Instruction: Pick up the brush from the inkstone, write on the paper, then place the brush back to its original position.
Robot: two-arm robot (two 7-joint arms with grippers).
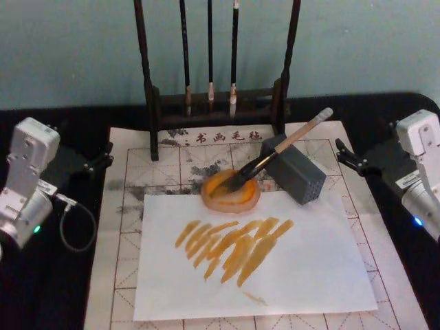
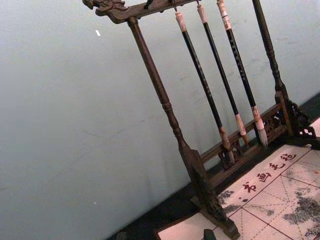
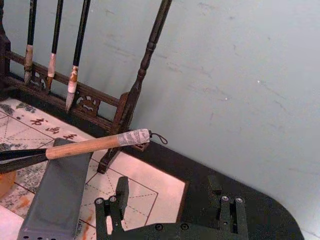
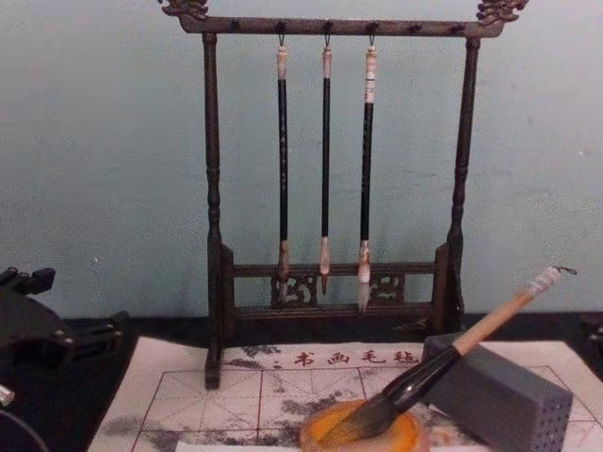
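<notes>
My left gripper sits parked over the black tabletop off the left edge of the paper. It is released. My right gripper is parked off the right edge and is released: its fingers stand wide apart with nothing between them.

The large calligraphy brush, with a thick tan wooden handle, black lower section and whitish end cap, lies apart from both grippers. Its dark bushy bristles rest in the round orange inkstone. Its handle leans up across the top of a dark grey rectangular block with small holes in its end face, and the cap points up toward the right rear.

Inkstone and block stand on the large off-white paper, which has red grid lines and a row of red characters. A plain white sheet lies on top of it, its far edge reaching the inkstone, and carries slanted orange-brown strokes. Behind stands a dark wooden rack with three thin black-handled brushes hanging from it.
</notes>
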